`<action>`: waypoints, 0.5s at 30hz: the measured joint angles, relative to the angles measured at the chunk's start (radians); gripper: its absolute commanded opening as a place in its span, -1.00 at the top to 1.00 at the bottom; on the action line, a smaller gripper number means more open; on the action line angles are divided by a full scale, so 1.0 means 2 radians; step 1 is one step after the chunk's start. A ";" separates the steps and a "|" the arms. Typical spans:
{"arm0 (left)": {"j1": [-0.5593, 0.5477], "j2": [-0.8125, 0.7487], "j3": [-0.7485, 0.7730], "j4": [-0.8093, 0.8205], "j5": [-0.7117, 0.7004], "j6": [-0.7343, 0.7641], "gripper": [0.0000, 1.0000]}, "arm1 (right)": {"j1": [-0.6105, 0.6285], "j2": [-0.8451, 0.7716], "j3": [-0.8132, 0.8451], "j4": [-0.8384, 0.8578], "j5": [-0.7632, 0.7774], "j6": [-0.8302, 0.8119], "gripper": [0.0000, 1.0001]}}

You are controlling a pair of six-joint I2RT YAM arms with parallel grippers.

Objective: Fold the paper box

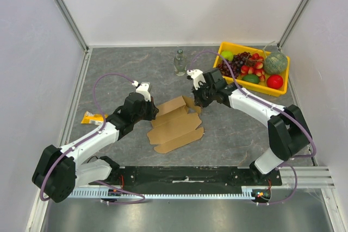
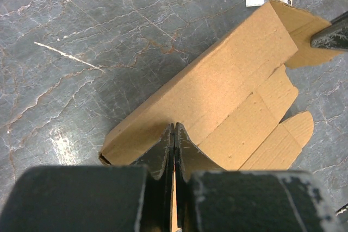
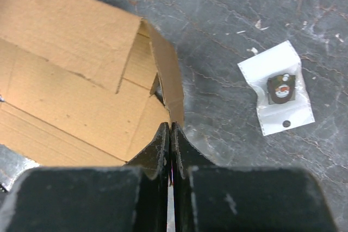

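The paper box [image 1: 176, 124] is a brown cardboard sheet lying half folded in the middle of the table. Its long side panel [image 2: 217, 77] stands raised and its flaps are spread flat, except the upright one at the right end. My left gripper [image 1: 152, 110] is at the box's left edge. In the left wrist view the left gripper [image 2: 174, 126] is shut on that panel, with a cardboard sliver between the jaws. My right gripper [image 1: 194, 99] is at the far right corner. In the right wrist view the right gripper [image 3: 171, 125] is shut on the upright end flap [image 3: 167, 74].
A yellow tray [image 1: 230, 49] of fruit stands at the back right. A clear bottle [image 1: 179, 62] stands behind the box. A yellow packet [image 1: 92, 117] lies left of the left arm. A small white bag [image 3: 278, 88] lies on the table beside the box's far end.
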 measured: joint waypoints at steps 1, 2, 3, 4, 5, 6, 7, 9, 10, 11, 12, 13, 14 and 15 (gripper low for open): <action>0.000 0.000 0.000 0.000 0.000 0.000 0.96 | 0.005 0.000 0.002 -0.004 0.000 0.002 0.95; 0.000 0.000 0.000 0.000 0.000 0.000 0.96 | 0.009 0.000 0.005 -0.008 0.000 0.002 0.95; 0.000 0.000 0.000 0.000 0.000 0.000 0.96 | 0.014 0.000 0.007 -0.011 0.001 0.003 0.95; 0.000 0.000 0.000 0.000 0.000 0.000 0.96 | 0.018 0.000 0.009 -0.013 0.002 0.004 0.94; 0.000 0.000 0.000 0.000 0.000 0.000 0.96 | 0.023 0.000 0.012 -0.017 0.005 0.005 0.95; 0.000 0.000 0.000 0.000 0.000 0.000 0.96 | 0.027 0.000 0.014 -0.020 0.008 0.006 0.95; 0.000 0.000 0.000 0.000 0.000 0.000 0.96 | 0.031 0.000 0.015 -0.021 0.011 0.006 0.95; 0.000 0.000 0.000 0.000 0.000 0.000 0.96 | 0.038 0.000 0.018 -0.024 0.018 0.007 0.95; 0.000 0.000 0.000 0.000 0.000 0.000 0.96 | 0.041 0.000 0.020 -0.027 0.022 0.007 0.94; 0.000 0.000 0.000 0.000 0.000 0.000 0.96 | 0.043 0.000 0.021 -0.030 0.023 0.008 0.94; 0.000 0.000 0.000 0.000 0.000 0.000 0.96 | 0.046 0.000 0.022 -0.032 0.025 0.008 0.94; 0.000 0.000 0.000 0.000 0.000 0.000 0.96 | 0.048 0.000 0.023 -0.035 0.027 0.008 0.93; 0.000 0.000 0.000 0.000 0.000 0.000 0.96 | 0.051 0.000 0.024 -0.037 0.030 0.008 0.94; 0.000 0.000 0.000 0.000 0.000 0.000 0.96 | 0.053 0.000 0.025 -0.040 0.032 0.008 0.94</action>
